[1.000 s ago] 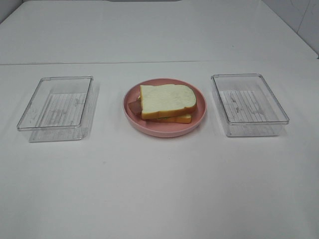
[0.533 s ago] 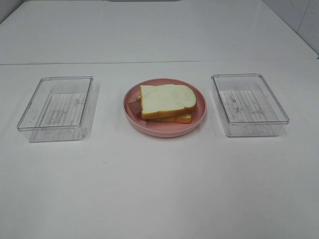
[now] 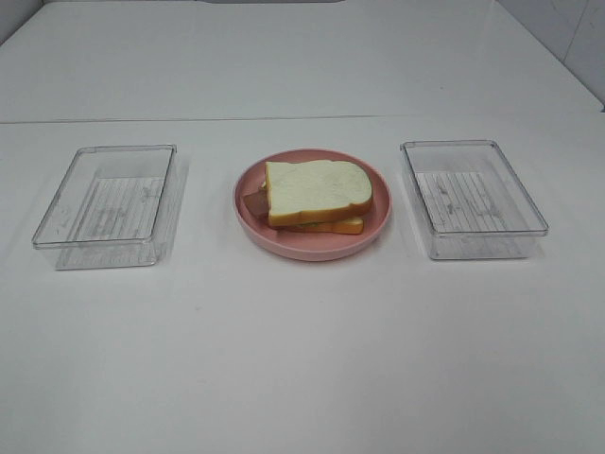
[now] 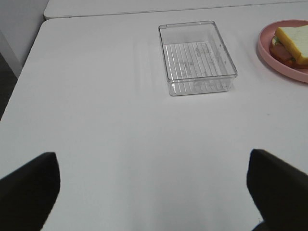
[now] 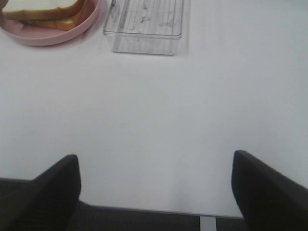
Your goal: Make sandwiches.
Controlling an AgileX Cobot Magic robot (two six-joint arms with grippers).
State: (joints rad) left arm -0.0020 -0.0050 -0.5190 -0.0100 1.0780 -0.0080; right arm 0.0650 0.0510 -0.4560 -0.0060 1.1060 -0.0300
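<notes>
A stacked sandwich with white bread on top, orange-brown crust and a bit of brown bacon at its left side lies on a round pink plate at the table's middle. It also shows in the left wrist view and the right wrist view. Neither arm shows in the high view. My left gripper is open and empty over bare table, well short of the left tray. My right gripper is open and empty near the table's front edge.
An empty clear plastic tray stands left of the plate, also in the left wrist view. A second empty clear tray stands right of the plate, also in the right wrist view. A table seam runs behind.
</notes>
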